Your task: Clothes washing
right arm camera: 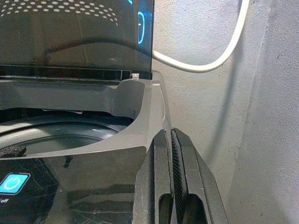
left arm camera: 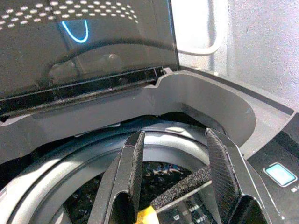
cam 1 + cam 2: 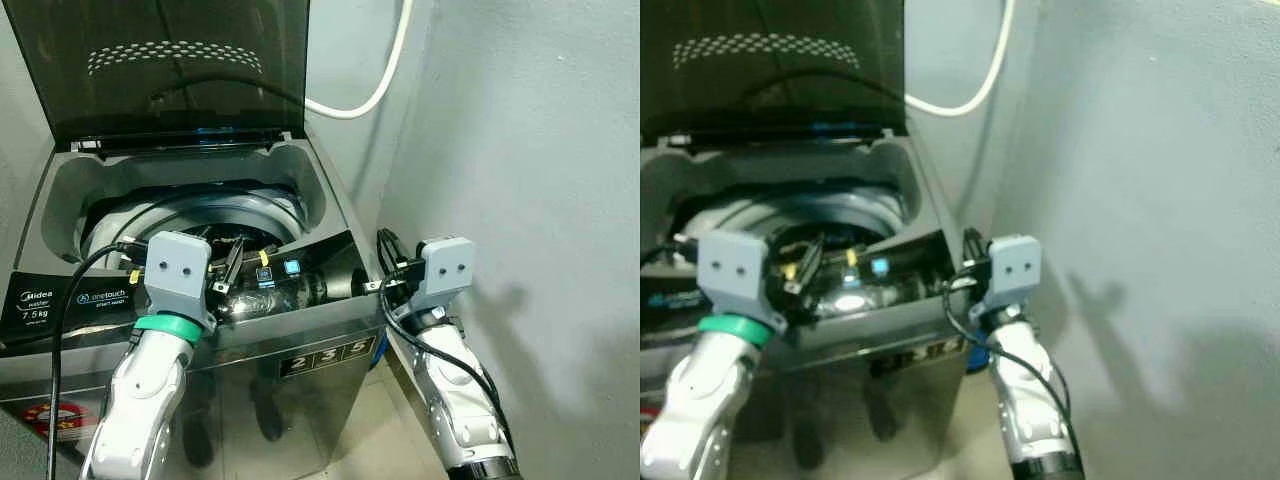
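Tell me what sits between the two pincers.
The washer's glossy black control panel, with its lit blue button, spans between left pincer and right pincer, per left eye view.

The washing machine (image 3: pixel 300 345) is dark grey with a glossy black control panel (image 3: pixel 80 300) carrying white lettering and a lit blue button (image 3: pixel 292 267), its tinted lid (image 3: pixel 170 65) patterned with white dots, beside a pale grey wall (image 3: pixel 540 150) and white hose (image 3: pixel 385 70).

Tiled floor (image 3: pixel 375 420) carries grey top-loading washing machine (image 3: pixel 300 340), pushed near wall corner. Machine lid (image 3: pixel 170 65) raised upright; drum (image 3: pixel 210 215) open beneath; glossy control panel (image 3: pixel 70 298) along front edge.
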